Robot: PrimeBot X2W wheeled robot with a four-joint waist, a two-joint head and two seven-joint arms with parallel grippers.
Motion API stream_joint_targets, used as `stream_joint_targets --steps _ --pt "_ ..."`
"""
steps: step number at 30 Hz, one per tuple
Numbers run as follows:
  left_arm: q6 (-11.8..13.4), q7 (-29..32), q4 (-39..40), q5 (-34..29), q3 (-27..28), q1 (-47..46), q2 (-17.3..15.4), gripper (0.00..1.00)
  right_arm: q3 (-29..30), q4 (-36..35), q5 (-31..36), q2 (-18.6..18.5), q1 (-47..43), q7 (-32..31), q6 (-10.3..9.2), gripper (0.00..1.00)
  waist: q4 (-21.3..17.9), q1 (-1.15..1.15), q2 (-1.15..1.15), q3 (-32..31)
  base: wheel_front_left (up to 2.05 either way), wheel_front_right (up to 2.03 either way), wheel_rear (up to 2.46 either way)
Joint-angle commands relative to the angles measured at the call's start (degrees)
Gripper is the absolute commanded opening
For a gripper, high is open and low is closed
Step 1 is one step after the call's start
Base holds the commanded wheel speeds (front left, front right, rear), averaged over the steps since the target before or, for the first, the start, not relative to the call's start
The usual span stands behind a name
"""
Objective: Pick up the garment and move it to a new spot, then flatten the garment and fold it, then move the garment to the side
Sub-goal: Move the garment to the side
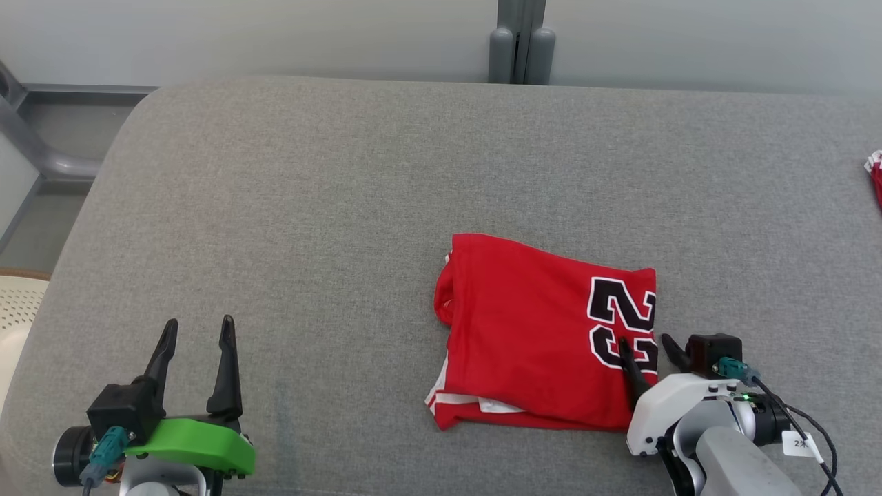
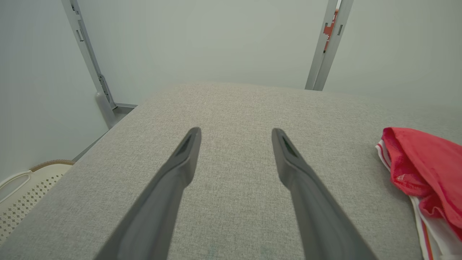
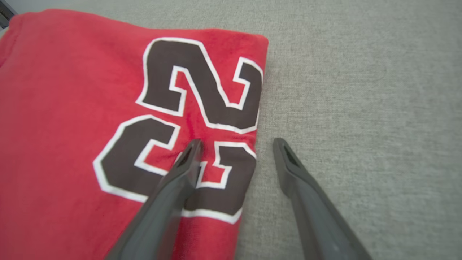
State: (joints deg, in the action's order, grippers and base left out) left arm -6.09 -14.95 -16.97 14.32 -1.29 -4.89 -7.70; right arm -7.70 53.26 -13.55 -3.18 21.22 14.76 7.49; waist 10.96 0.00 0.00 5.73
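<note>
- On the grey padded table [image 1: 310,207], right of centre and towards the near side, the red garment [image 1: 537,331] lies folded into a compact rectangle with its black number [image 1: 620,320] facing up.
- It looks light, soft and limp, so the stacked layers would likely slide apart if only the top one were pinched.
- The right gripper [image 1: 645,341] has its fingers spread and straddles the garment's right folded edge, one finger over the number and the other over bare table.
- That folded edge, taken through all layers, seems the best place to hold.
- The left gripper [image 1: 199,320] is empty, fingers spread, well apart from the garment.
</note>
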Motion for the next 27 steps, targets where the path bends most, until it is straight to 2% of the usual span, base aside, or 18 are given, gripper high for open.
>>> stream_joint_targets --steps 1,8,13,19,27 --pt "-0.24 -0.22 -0.08 0.35 0.05 -1.18 0.04 1.0 -1.13 1.59 -1.03 0.37 -0.18 -0.45 -0.02 0.0 0.15 0.0 0.0 0.25 0.0 0.0 0.0" --pt "-0.36 -0.26 0.47 0.58 0.43 -2.03 0.45 1.0 -4.22 2.4 -3.73 0.06 4.8 -0.01 -0.06 0.0 -0.61 0.0 0.0 2.04 0.0 0.0 0.0" --pt "-0.64 -0.22 1.69 0.71 -0.09 -3.82 0.64 1.0 -5.62 1.76 -2.2 -3.1 10.8 0.2 -0.07 0.0 -1.89 0.0 0.0 5.91 0.0 0.0 0.0" --pt "-1.03 -0.23 3.49 1.49 -0.07 -7.37 0.09 1.0 -7.99 -0.23 -0.72 -8.97 19.59 -1.6 -0.07 0.0 -5.53 0.0 0.0 13.08 0.0 0.0 0.0" --pt "-1.33 -0.23 6.15 1.7 0.26 -10.79 -3.15 1.0 -7.28 -5.21 0.19 -17.69 27.45 -3.73 -0.07 0.0 -12.8 0.0 0.0 20.66 0.0 0.0 0.0"
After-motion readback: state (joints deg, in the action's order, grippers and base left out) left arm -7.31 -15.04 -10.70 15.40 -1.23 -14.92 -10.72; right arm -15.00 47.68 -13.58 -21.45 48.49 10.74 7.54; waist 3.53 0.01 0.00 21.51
